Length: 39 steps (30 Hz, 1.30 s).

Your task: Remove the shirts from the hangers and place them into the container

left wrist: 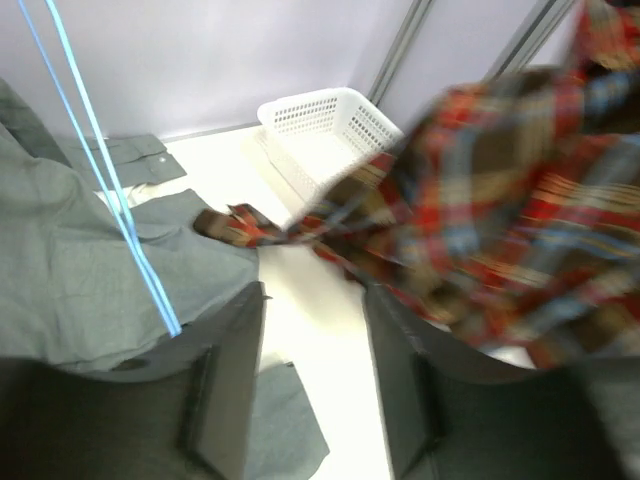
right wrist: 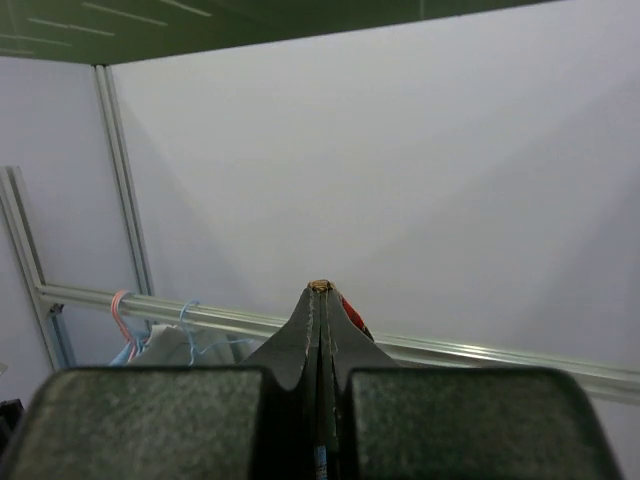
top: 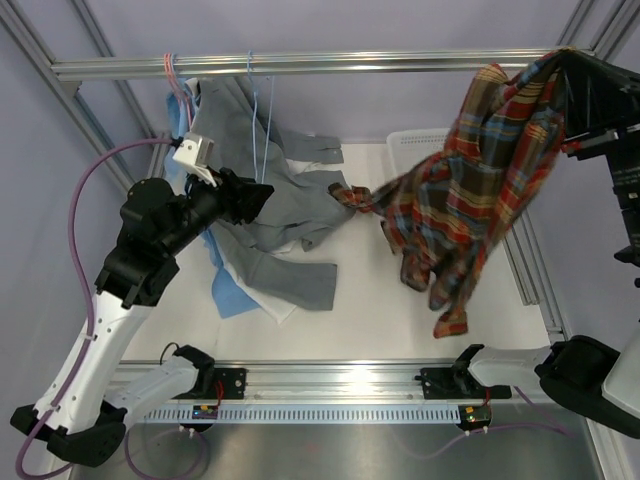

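The red, navy and yellow plaid shirt [top: 470, 190] hangs free at the right, its collar pinched in my right gripper [top: 562, 56], which is shut on it high by the rail; a scrap of plaid cloth [right wrist: 354, 319] shows at the closed tips. My left gripper [top: 265, 196] hovers open over the grey shirt [top: 290, 225], nothing between its fingers [left wrist: 232, 360]. The plaid sleeve end [left wrist: 235, 225] trails just ahead of it. A light blue hanger [top: 262, 120] hangs empty in front of the grey shirt. The white container [left wrist: 325, 135] stands at the back, partly hidden by plaid cloth.
Pink hangers [top: 176, 78] hook on the metal rail [top: 330, 65] at the left. A light blue shirt [top: 228, 292] and a white shirt [top: 282, 305] lie under the grey one. Frame posts border both sides of the white table [top: 380, 320].
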{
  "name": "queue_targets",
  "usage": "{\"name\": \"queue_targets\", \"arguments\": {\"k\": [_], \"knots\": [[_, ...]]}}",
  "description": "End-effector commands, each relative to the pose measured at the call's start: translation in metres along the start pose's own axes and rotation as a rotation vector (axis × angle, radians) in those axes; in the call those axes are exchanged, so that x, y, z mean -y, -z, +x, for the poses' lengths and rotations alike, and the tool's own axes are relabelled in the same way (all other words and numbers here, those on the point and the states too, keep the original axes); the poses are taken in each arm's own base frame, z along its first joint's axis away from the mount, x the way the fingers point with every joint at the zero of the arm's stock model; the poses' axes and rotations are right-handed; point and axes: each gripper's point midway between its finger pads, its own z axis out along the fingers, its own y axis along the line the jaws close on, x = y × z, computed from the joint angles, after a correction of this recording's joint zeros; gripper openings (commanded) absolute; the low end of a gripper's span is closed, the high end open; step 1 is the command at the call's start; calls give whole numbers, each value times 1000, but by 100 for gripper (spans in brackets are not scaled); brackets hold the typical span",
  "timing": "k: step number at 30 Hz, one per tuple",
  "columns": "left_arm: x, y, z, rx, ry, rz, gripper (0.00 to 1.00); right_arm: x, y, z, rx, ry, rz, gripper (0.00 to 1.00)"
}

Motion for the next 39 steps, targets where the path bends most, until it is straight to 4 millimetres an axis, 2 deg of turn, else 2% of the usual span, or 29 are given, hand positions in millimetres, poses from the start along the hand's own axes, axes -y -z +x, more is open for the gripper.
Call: {"name": "queue_targets", "arguments": {"k": [1, 5, 8, 10, 13, 15, 16, 18, 19, 21, 22, 23, 25, 27, 29, 31, 33, 36, 39], "knots": [[8, 5, -17, 80, 1, 14, 54, 2, 1, -38, 136, 65, -23, 0], [17, 2, -13, 71, -11, 38, 66, -14, 17, -74, 277, 78, -146, 0], [22, -2, -9, 62, -27, 47, 71, -21, 23, -91, 335, 90, -196, 0], [26, -4, -6, 50, -42, 52, 72, -21, 18, -92, 343, 111, -191, 0], [28, -6, -4, 45, -52, 44, 73, -17, 3, -73, 284, 160, -143, 0], [30, -8, -6, 51, -52, 43, 74, -5, -9, -54, 227, 195, -55, 0], [33, -10, -4, 45, -54, 49, 74, -6, -23, -25, 157, 248, -31, 0], [34, -14, -4, 38, -58, 44, 74, -3, -37, 10, 63, 282, 9, 0], [36, -16, -3, 33, -58, 50, 74, -11, -47, 46, -35, 296, -6, 0], [38, -19, -2, 32, -60, 50, 74, -24, -55, 83, -131, 259, -46, 0], [40, -19, -1, 29, -60, 53, 75, -34, -62, 111, -195, 251, -72, 0], [39, -20, -1, 31, -61, 46, 75, -41, -61, 131, -256, 248, -100, 0], [40, -19, 0, 28, -64, 45, 75, -47, -65, 162, -338, 204, -94, 0], [39, -17, 1, 24, -69, 40, 75, -52, -63, 182, -406, 158, -90, 0], [29, -14, -2, 32, -70, -15, 76, -55, -62, 198, -468, 138, -94, 0], [29, -11, -4, 39, -73, -21, 76, -60, -68, 201, -488, 108, -99, 0], [31, -8, -8, 41, -70, -17, 77, -62, -61, 211, -546, 88, -104, 0], [34, -4, -11, 45, -66, -4, 77, -53, -45, 230, -620, 64, -40, 0], [35, -2, -11, 51, -65, 4, 77, -40, -15, 263, -696, 28, 42, 0]]}}
